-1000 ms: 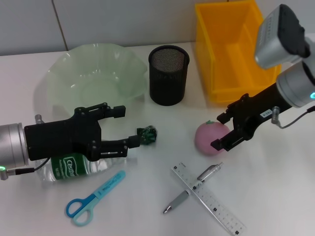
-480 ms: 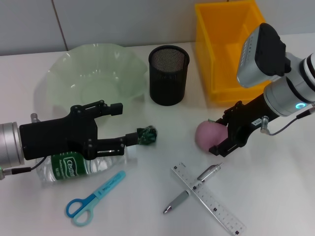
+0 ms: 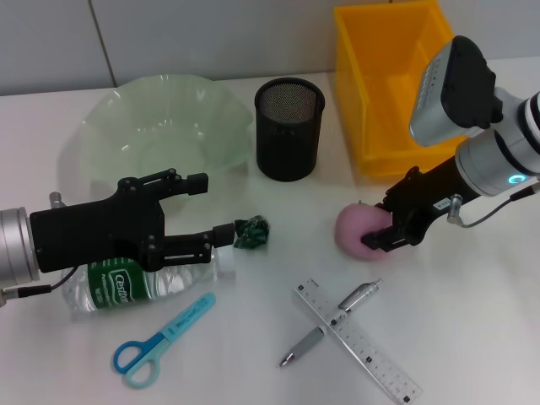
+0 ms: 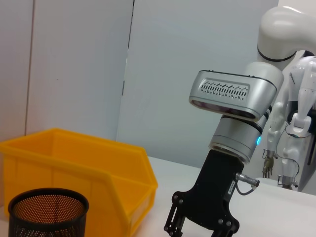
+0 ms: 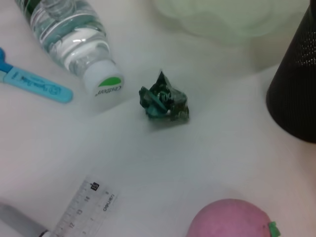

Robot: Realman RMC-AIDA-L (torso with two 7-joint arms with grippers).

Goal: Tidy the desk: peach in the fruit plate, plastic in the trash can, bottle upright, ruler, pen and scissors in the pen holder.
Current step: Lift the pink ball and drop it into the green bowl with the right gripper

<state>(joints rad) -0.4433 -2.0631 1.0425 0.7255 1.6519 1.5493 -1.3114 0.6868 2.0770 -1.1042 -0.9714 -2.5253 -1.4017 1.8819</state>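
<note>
Head view. White desk (image 3: pixel 472 337). Left gripper (image 3: pixel 201 213) is spread wide, well above the desk in front of the fruit plate (image 3: pixel 160 139); its upper finger reaches toward the plate's near rim, and its lower finger ends just beside the crumpled green plastic (image 3: pixel 251 233). The bottle (image 3: pixel 139 280) lies on its side, partly under the left gripper body, cap toward the plastic. Scissors (image 3: pixel 160 341) lie flat near the front edge, below the bottle. Black mesh pen holder (image 3: pixel 289 128) stands upright between the fruit plate and the yellow trash can (image 3: pixel 392 84). Right gripper (image 3: pixel 390 221) is down at the peach (image 3: pixel 358 231), fingers on its right side and apparently in contact; whether they grip it cannot be told. Ruler (image 3: pixel 358 341) and pen (image 3: pixel 331 321) lie crossed in front of the peach.

Left wrist view. The trash can (image 4: pixel 74 173) and pen holder (image 4: pixel 48 214) appear at the near side; the right arm's gripper (image 4: pixel 200 228) hangs beyond them, fingertips cut off by the frame edge.

Right wrist view. The peach (image 5: pixel 232 219), green tip showing, sits at the frame's edge. The plastic (image 5: pixel 163 101) lies apart from the bottle's cap (image 5: pixel 102 85). Scissors' blue blade cover (image 5: pixel 37 85), ruler end (image 5: pixel 84 207) and pen holder wall (image 5: pixel 296 94) are partly visible. Own fingers not seen.
</note>
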